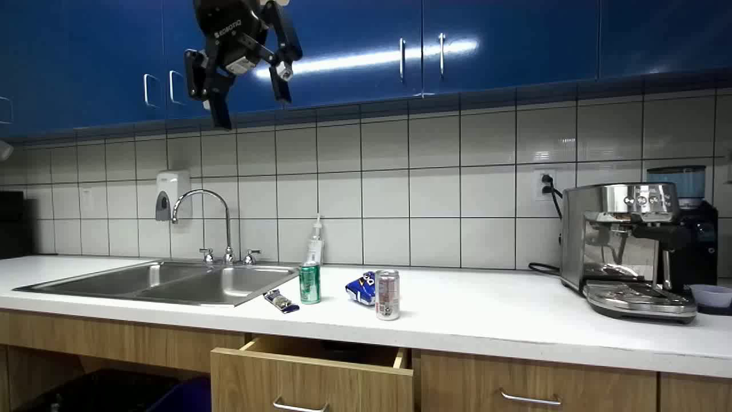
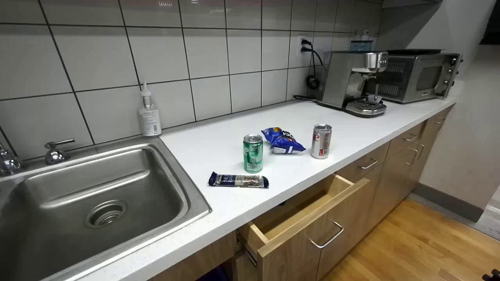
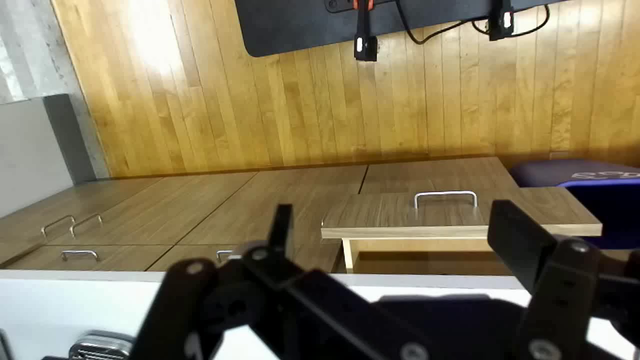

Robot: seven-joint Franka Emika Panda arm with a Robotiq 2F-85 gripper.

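Note:
High above the counter, in front of the blue cabinets, my gripper (image 1: 251, 106) hangs with its fingers spread and nothing between them. In the wrist view the gripper (image 3: 393, 212) frames the pulled-out wooden drawer (image 3: 380, 212) without touching it. On the white counter stand a green can (image 2: 253, 156) and a silver can (image 2: 321, 142), both upright. A crumpled blue snack bag (image 2: 283, 142) lies between and slightly behind them. A dark-wrapped bar (image 2: 238, 180) lies flat near the sink. The drawer (image 1: 311, 383) is open below these items; its inside is only partly visible.
Left of the items is a steel sink (image 1: 229, 286) with a tall faucet (image 1: 227, 229). A pump bottle (image 2: 150, 117) stands behind its corner. An espresso machine (image 1: 629, 252) and a microwave (image 2: 422, 76) stand farther right. Blue wall cabinets (image 1: 354, 34) hang close behind the gripper.

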